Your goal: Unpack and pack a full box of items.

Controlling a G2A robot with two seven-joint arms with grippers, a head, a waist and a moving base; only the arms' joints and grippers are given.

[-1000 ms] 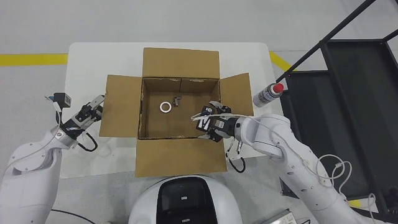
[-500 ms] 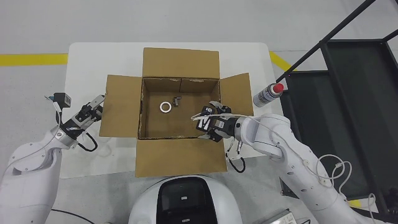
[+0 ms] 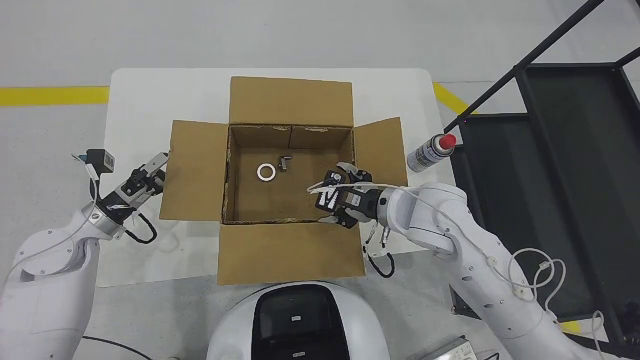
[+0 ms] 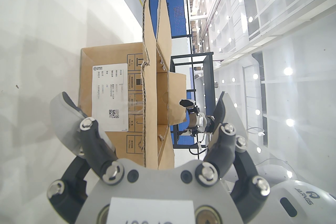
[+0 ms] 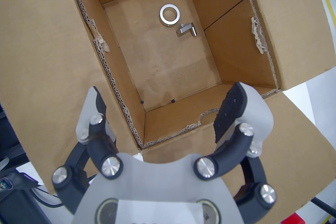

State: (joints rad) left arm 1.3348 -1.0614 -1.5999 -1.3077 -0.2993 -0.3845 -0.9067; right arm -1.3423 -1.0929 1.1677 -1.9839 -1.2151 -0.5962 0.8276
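Observation:
An open cardboard box (image 3: pixel 290 95) stands mid-table with its four flaps folded out. On its floor lie a metal ring (image 3: pixel 266 171) (image 5: pixel 169 14) and a small metal bracket (image 3: pixel 285 163) (image 5: pixel 187 29). My right gripper (image 3: pixel 337 197) (image 5: pixel 168 101) hangs open over the box's right front corner, nothing between its fingers. My left gripper (image 3: pixel 150 177) (image 4: pixel 141 114) is open beside the box's left flap, just off its edge; the box's labelled side wall (image 4: pixel 110 93) faces it.
A spray can with a red cap (image 3: pixel 432 150) stands on the table to the right of the box. A dark metal rack (image 3: pixel 560 160) stands past the table's right edge. White tabletop (image 3: pixel 160 100) lies bare on the left.

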